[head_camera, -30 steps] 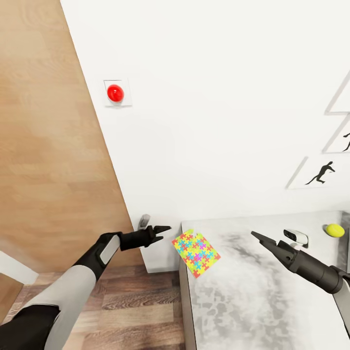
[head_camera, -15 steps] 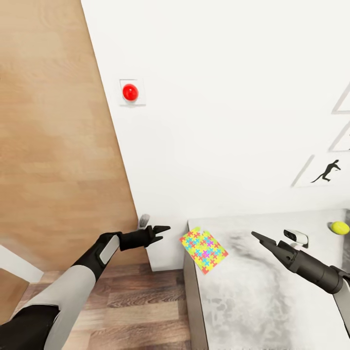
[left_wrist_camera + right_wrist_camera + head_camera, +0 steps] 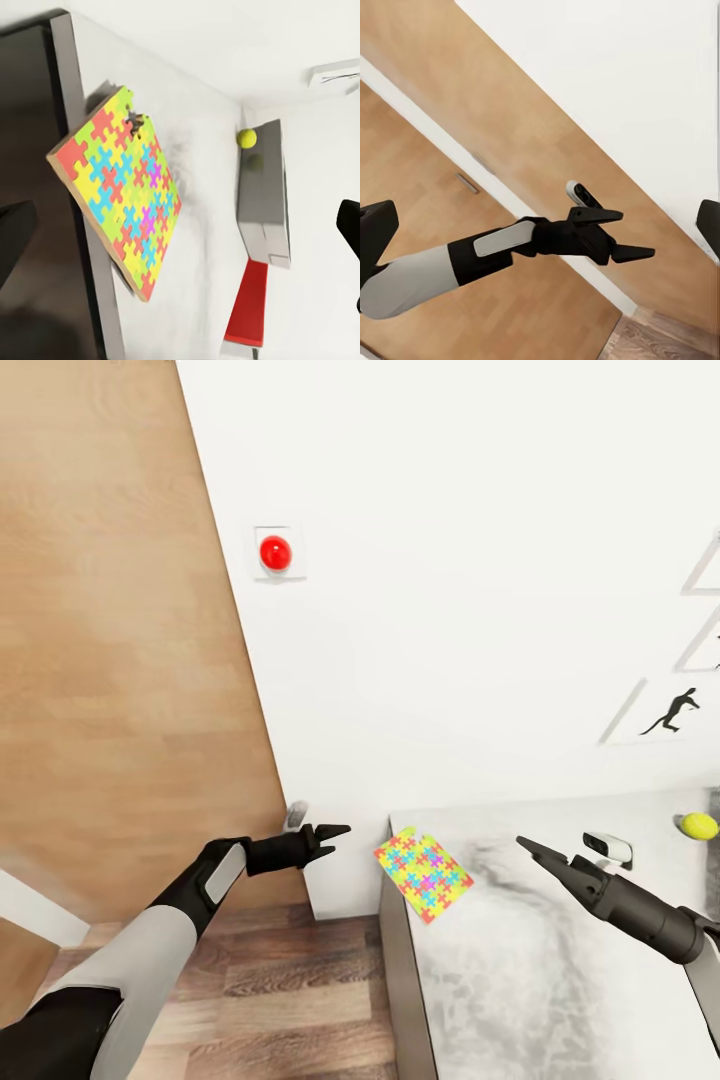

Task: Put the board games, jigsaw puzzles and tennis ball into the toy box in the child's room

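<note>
One jigsaw puzzle (image 3: 422,875) lay flat at the table's (image 3: 560,980) far left corner, its edge overhanging the table's end beside the wood-plank floor (image 3: 280,1000); the left wrist view showed the same jigsaw puzzle (image 3: 120,187) jutting past the table's edge. Farther along the table, by the wall (image 3: 450,610), sat the tennis ball (image 3: 699,825), and between it and the puzzle showed the small white-and-black camera on my right gripper's wrist. From the left wrist, the tennis ball (image 3: 247,138) rested just beside a grey block with a red flat thing beyond it, too foreshortened to name; whether that was the toy box I could not tell. Left gripper (image 3: 335,832) hung off the table's end, near the puzzle but apart from it, in front of a wooden door (image 3: 120,660); the right wrist view showed the left gripper (image 3: 630,234) with jaws spread wide and nothing between them. Right gripper (image 3: 527,847) hovered over the table top, past the puzzle toward the ball, holding nothing; its jaws stood wide apart. Judged step: approach to the first pickup, nothing yet collected. Next move would likely call for bringing the left gripper over the puzzle's overhanging edge, wide enough to pinch the thin box, then finding the toy box.
</note>
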Controlling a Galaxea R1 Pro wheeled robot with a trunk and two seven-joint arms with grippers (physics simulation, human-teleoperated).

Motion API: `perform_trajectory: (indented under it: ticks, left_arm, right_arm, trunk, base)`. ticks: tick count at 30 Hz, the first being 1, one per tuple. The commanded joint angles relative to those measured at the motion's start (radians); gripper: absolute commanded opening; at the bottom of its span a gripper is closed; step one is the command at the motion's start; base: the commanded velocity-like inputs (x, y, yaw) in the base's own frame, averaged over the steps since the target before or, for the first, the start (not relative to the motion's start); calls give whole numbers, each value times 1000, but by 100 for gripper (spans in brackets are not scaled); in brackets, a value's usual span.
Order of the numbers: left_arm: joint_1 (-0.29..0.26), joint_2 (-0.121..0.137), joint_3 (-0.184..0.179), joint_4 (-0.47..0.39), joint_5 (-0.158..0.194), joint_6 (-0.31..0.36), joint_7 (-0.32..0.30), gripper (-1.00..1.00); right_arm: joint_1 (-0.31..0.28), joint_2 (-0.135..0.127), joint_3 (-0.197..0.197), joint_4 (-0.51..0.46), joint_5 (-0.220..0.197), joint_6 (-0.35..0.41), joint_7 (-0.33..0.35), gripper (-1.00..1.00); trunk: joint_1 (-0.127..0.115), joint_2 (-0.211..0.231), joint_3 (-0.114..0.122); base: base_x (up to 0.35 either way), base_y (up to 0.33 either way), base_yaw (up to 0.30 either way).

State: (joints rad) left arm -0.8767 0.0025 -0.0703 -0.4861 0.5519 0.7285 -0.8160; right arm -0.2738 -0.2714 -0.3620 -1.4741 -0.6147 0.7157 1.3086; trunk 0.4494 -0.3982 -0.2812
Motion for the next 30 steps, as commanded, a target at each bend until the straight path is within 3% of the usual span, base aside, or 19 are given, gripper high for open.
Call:
perform_trajectory:
  ticks: [1, 30]
  left_arm:
    - [-1, 0, -1, 0, 3, 6, -1, 100]
    - [-1, -1, -3, 0, 3, 5, 0, 100]
  right_arm:
    - [-1, 0, 0, 0, -3, 8, -2, 100]
    - [-1, 0, 3, 0, -2, 10, -22, 100]
  trunk:
    - [1, -2, -1]
    - [1, -2, 5]
  base:
    - [0, 15, -83]
    - [-58, 2, -13]
